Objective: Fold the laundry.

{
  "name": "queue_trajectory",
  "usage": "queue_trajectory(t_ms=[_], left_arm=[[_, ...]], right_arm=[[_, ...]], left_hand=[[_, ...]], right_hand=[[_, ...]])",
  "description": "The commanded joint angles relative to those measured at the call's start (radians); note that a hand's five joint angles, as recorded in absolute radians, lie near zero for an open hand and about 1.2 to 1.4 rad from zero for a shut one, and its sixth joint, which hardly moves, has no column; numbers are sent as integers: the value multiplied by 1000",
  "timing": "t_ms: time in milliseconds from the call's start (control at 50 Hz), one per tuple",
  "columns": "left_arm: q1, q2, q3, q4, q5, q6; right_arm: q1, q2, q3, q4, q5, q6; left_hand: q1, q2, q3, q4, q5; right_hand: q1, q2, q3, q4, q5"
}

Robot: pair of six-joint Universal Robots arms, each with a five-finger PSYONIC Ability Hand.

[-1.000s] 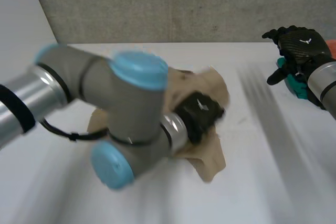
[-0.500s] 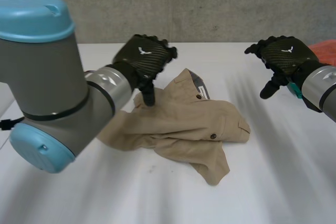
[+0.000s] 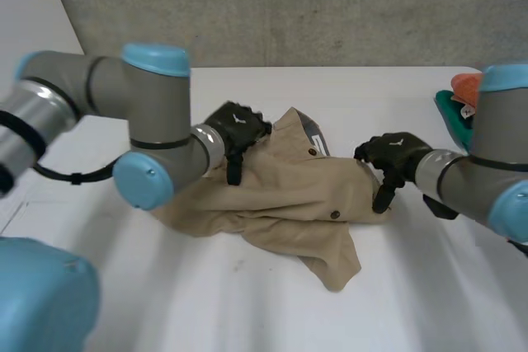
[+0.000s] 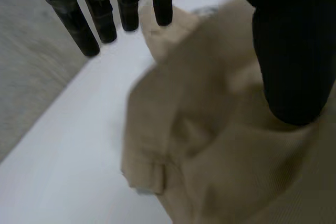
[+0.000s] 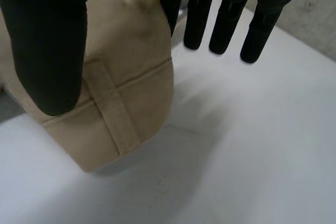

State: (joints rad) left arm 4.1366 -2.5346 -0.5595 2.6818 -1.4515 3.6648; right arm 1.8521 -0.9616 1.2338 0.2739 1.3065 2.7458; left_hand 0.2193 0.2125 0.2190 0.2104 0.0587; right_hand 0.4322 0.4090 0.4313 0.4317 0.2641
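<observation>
Between left hand [image 3: 238, 128] and right hand [image 3: 396, 152], both straight-fingered and gripping nothing, we log the crumpled tan garment [image 3: 285, 191]: judged soft, light, limp; best pinched at the waistband edge beneath the right hand.

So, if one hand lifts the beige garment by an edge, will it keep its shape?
Probably not: the beige garment lies crumpled in soft folds, so it would likely droop. It looks like light, thin cloth. Its seamed edge may be slightly stiffer.
</observation>
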Motion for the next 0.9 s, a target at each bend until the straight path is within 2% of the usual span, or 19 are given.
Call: queue_trajectory(t_ms=[20,100,140,240,260,340,420,560,660,800,860,900], left_arm=[[-7,-282,395,-207,-32,168],[11,-288,579,-172,-116,241],[28,-244,683,-58,-167,225],[56,-58,673,264,-188,52],[66,11,626,370,-185,-4],[94,150,485,539,-158,-74],[105,215,367,570,-123,-114],[126,272,176,537,-119,-206],[129,309,-92,495,-113,-261],[142,313,-429,490,-106,-247],[142,313,-525,489,-90,-236],[136,315,-609,483,-66,-215]], right_arm=[[42,136,-163,-90,34,67],[48,116,-269,-189,69,118],[59,86,-325,-303,92,153],[107,20,-366,-658,186,175],[120,-3,-364,-796,232,172],[148,-49,-359,-1030,301,155],[163,-55,-381,-1018,286,141],[179,-55,-353,-895,258,141],[179,-54,-230,-802,234,144],[167,-13,28,-751,165,118],[154,14,108,-733,140,75],[142,24,174,-705,123,19]], left_hand=[[1157,1164,1158,1166,1143],[1177,1184,1177,1186,1163],[1177,1184,1177,1186,1163],[1177,1184,1177,1186,1163],[1177,1184,1177,1186,1163],[1177,1184,1177,1186,1163],[1177,1184,1177,1186,1163],[1177,1184,1177,1186,1163],[1177,1184,1177,1186,1163],[1171,1178,1172,1180,1158],[1019,1026,1020,1028,1005],[832,838,832,841,818]], right_hand=[[964,987,965,964,957],[964,987,965,965,958],[964,987,965,965,958],[964,987,965,965,958],[964,987,965,965,958],[964,987,965,965,958],[964,987,965,965,958],[964,987,965,965,958],[964,987,965,965,958],[964,987,965,965,958],[964,987,965,965,958],[964,987,965,965,958]])
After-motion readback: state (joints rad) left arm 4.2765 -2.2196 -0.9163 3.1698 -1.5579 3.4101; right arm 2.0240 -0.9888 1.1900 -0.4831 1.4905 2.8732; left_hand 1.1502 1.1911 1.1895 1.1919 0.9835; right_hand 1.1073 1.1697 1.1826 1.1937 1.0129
